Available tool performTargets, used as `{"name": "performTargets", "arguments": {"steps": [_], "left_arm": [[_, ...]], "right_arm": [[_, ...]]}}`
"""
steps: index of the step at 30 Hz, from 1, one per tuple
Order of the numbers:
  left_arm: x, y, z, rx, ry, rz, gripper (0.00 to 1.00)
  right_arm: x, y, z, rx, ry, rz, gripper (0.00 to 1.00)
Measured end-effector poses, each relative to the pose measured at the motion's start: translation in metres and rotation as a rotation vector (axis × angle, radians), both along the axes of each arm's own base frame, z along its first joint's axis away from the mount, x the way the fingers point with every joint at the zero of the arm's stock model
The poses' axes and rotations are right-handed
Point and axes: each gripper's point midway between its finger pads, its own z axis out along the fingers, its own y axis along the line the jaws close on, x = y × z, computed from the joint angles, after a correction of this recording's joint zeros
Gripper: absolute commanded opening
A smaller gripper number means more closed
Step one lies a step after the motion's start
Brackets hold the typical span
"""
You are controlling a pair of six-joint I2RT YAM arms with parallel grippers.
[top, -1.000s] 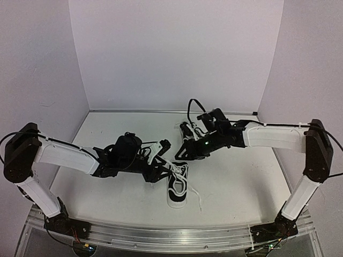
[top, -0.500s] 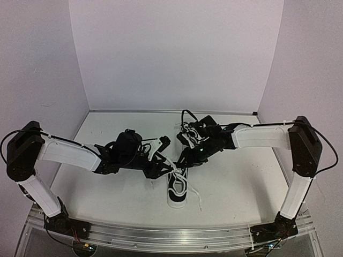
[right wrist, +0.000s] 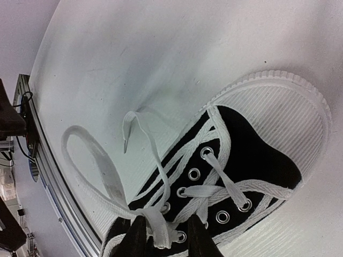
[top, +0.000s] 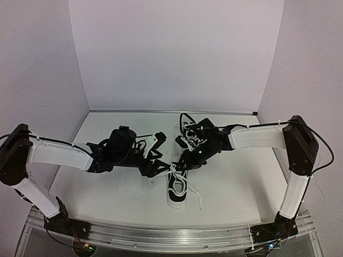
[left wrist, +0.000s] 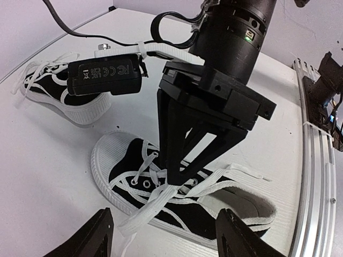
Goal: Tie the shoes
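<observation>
The near shoe [top: 178,187] is a black sneaker with a white sole, toe toward the table's back; it also shows in the left wrist view [left wrist: 140,172] and the right wrist view [right wrist: 252,160]. My right gripper [top: 177,166] is down on its lacing, jaws closed on a white lace [right wrist: 158,225] near the top eyelets; its tip shows in the left wrist view [left wrist: 174,178]. My left gripper [top: 159,156] is wide open and empty just left of the shoe, its fingertips [left wrist: 92,235] low in its own view. The other shoe [top: 188,130] lies behind the right arm.
The second shoe [left wrist: 60,91] stands upright with loose laces spread on the white table. A metal rail [top: 161,234] runs along the table's front edge. White walls close the back and sides.
My right gripper has come forward and down from near the far shoe onto the near shoe's laces. My left gripper has drawn back a little to the left, still open.
</observation>
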Motion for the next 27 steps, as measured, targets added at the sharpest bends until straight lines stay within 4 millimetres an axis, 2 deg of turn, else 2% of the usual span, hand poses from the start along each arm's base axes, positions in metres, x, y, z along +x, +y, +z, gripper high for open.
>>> {"name": "performTargets", "arguments": {"steps": [4,8,13,17,22,25,27], "left_arm": [[0.0,0.004,-0.005,0.023,0.008,0.001,0.69],[0.003,0.001,-0.014,0.049,0.025,-0.004,0.68],[0.007,-0.005,-0.038,0.097,0.054,-0.019,0.64],[0.006,-0.008,-0.051,0.124,0.079,-0.035,0.44],[0.005,-0.009,-0.052,0.124,0.083,-0.048,0.15],[0.003,-0.007,-0.054,0.121,0.083,-0.055,0.06],[-0.001,-0.002,-0.056,0.124,0.091,-0.057,0.04]], "right_arm": [[-0.002,0.001,0.0,0.007,0.009,0.009,0.06],[-0.003,0.002,0.001,0.011,0.011,0.013,0.03],[-0.003,0.002,0.002,0.014,0.01,0.013,0.01],[-0.004,0.001,0.008,0.023,0.003,0.013,0.0],[-0.006,-0.001,0.018,0.037,-0.01,0.012,0.0],[-0.008,-0.003,0.021,0.04,-0.013,0.011,0.0],[-0.01,-0.005,0.02,0.039,-0.012,0.01,0.0]]}}
